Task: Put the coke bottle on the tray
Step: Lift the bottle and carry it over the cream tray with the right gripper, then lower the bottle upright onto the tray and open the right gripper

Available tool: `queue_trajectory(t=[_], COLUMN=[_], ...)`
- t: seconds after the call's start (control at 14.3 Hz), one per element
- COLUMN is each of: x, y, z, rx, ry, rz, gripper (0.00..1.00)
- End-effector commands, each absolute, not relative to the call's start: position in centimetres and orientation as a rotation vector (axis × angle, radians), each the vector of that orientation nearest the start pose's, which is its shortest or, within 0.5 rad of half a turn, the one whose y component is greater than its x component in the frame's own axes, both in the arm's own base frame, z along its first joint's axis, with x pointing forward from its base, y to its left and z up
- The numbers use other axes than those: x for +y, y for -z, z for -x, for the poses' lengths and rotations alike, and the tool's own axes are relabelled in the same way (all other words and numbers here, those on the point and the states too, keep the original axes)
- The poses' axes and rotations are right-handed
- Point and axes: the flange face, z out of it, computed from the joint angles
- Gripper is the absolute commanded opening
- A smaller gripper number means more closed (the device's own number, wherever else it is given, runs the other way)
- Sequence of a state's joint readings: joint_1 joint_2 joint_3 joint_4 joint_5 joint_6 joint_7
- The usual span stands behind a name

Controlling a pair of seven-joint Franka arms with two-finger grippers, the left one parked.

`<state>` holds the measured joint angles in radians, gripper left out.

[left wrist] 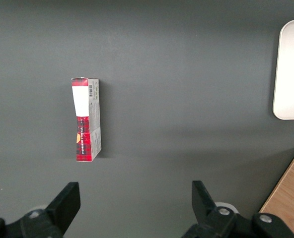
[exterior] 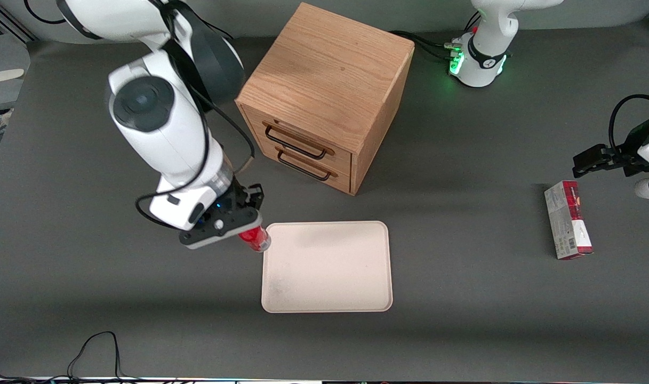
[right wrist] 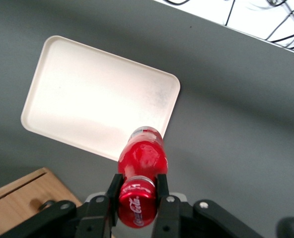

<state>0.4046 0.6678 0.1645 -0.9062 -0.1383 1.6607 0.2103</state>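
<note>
The small red coke bottle (exterior: 255,238) (right wrist: 142,156) hangs in the air, held by its neck just under the red cap. My right gripper (exterior: 248,230) (right wrist: 137,189) is shut on it, a finger pressing each side. The bottle sits just over the corner of the cream-white tray (exterior: 327,266) (right wrist: 95,94) that is nearest the wooden drawer box and toward the working arm's end. The tray lies flat on the dark table with nothing on it.
A wooden drawer box (exterior: 324,96) with two black handles stands farther from the front camera than the tray. A red-and-grey carton (exterior: 568,219) (left wrist: 87,119) lies toward the parked arm's end of the table. Cables (exterior: 92,352) run along the table's near edge.
</note>
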Motion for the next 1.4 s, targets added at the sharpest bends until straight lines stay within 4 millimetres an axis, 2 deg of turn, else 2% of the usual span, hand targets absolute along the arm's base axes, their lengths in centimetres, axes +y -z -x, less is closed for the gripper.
queue_trajectory(t=[0.0, 0.14, 0.28, 0.42, 0.56, 0.77, 0.84, 0.98, 1.05, 1.12, 1.26, 1.33], x=[35.9, 36.3, 35.8, 35.7, 35.7, 35.9, 35.8, 35.9, 36.0, 36.0, 35.8, 35.8], y=[-45.1, -41.3, -37.9, -35.9, -34.3, -33.5, -33.3, -33.1, -33.1, -33.3, -34.3, -35.7], z=[-68.1, -69.5, -70.5, -71.0, -71.3, -71.3, -71.3, -71.3, -71.2, -71.2, -71.2, -71.0], rx=[-0.479, -0.476, -0.467, -0.464, -0.463, -0.466, -0.462, -0.465, -0.464, -0.464, -0.456, -0.454], ry=[0.191, 0.229, 0.231, 0.237, 0.238, 0.233, 0.228, 0.224, 0.224, 0.226, 0.234, 0.237], rz=[3.102, 3.090, 3.104, 3.110, 3.106, 3.106, 3.108, 3.108, 3.110, 3.109, 3.110, 3.107], gripper=[0.10, 0.10, 0.10, 0.10, 0.10, 0.10, 0.14, 0.48, 0.90, 1.00, 1.00, 1.00])
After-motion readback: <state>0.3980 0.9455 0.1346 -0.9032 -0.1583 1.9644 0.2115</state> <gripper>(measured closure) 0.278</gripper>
